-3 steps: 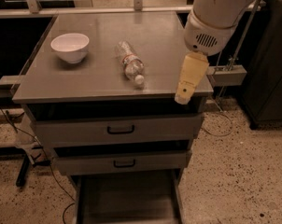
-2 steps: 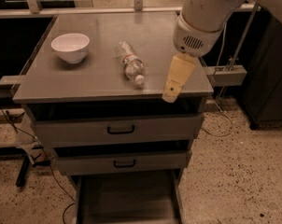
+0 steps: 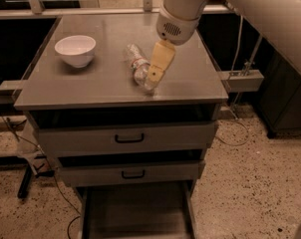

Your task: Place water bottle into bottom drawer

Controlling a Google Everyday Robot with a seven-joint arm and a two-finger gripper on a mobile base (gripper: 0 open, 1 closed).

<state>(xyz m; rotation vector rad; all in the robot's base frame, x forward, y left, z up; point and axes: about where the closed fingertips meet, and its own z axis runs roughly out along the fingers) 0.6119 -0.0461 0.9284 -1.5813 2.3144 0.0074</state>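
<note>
The water bottle (image 3: 137, 64) lies on its side on the grey cabinet top (image 3: 90, 83), right of centre, clear and crinkled with a thin label band. My gripper (image 3: 157, 70) hangs from the white arm at the top and its cream-coloured fingers point down right beside the bottle's near end, overlapping it in view. The bottom drawer (image 3: 135, 214) is pulled out at the foot of the cabinet, and its flat floor shows nothing in it.
A white bowl (image 3: 75, 50) stands on the cabinet top at the left. Two upper drawers with black handles (image 3: 129, 139) are slightly ajar. A dark cabinet (image 3: 285, 103) stands to the right. Cables lie on the speckled floor at the left.
My arm and gripper have moved left, from over the top's right front edge to just beside the bottle. The bottle and bowl have not moved.
</note>
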